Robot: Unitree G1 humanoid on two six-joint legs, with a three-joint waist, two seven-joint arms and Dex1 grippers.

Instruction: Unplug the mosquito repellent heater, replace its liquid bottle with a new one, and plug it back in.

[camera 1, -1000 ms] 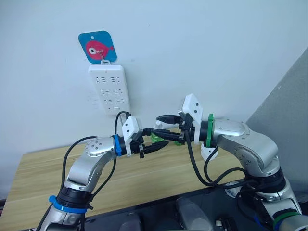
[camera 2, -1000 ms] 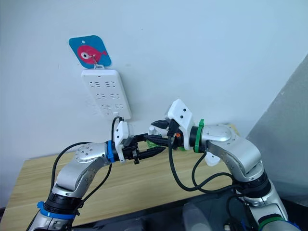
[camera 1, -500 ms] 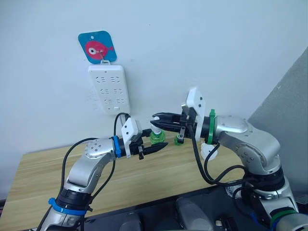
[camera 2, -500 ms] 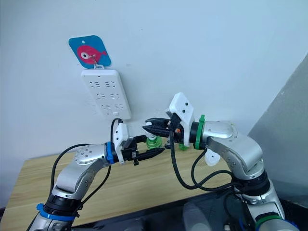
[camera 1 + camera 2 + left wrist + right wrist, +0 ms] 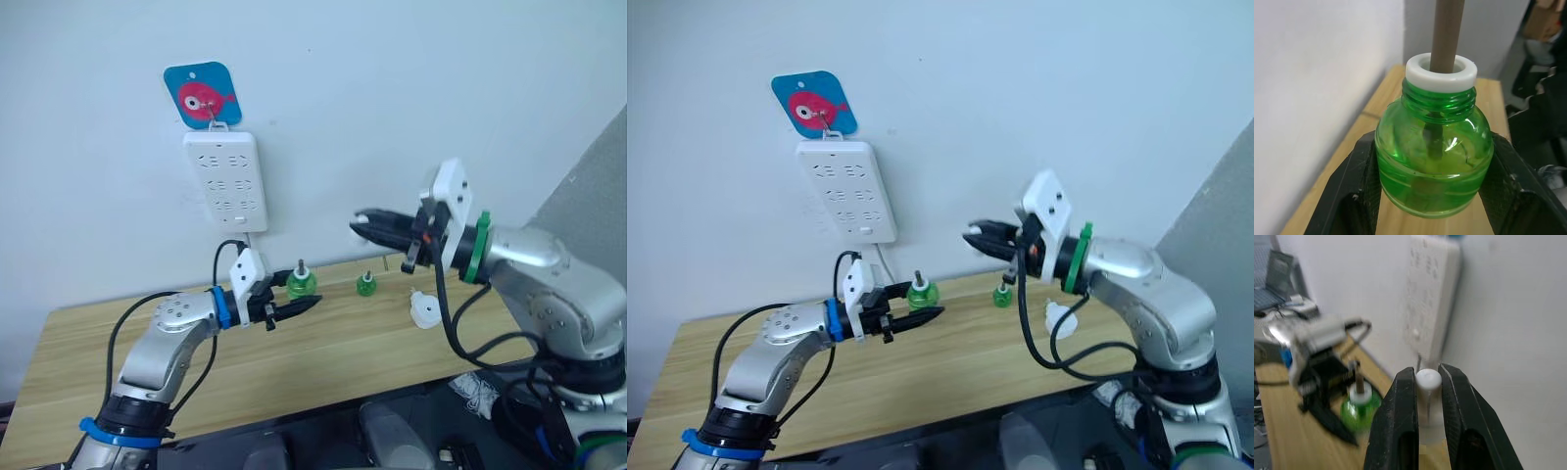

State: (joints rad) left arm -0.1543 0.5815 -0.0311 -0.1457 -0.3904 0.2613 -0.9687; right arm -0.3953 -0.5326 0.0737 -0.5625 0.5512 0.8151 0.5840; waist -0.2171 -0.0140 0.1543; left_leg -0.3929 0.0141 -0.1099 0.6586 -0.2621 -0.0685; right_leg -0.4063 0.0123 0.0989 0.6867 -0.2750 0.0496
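Note:
My left gripper (image 5: 297, 299) is shut on a green liquid bottle (image 5: 1434, 159), held upright well above the wooden table (image 5: 147, 377); its brown wick stands bare out of the white neck ring. My right gripper (image 5: 361, 227) hangs higher and to the right, apart from that bottle, shut on a small white cap (image 5: 1428, 379). A second green bottle (image 5: 365, 285) stands on the table near the wall. The white mosquito repellent heater (image 5: 424, 310) lies on the table below my right forearm, unplugged.
A white multi-socket power strip (image 5: 224, 181) hangs on the wall from a blue fish hook (image 5: 203, 95), its cord running down behind the table. A grey panel (image 5: 588, 196) rises at the right.
My right gripper has pulled away from the bottle's top, up and to the right, with the white cap. My left gripper has drawn back left and lower with the bottle, wick now bare.

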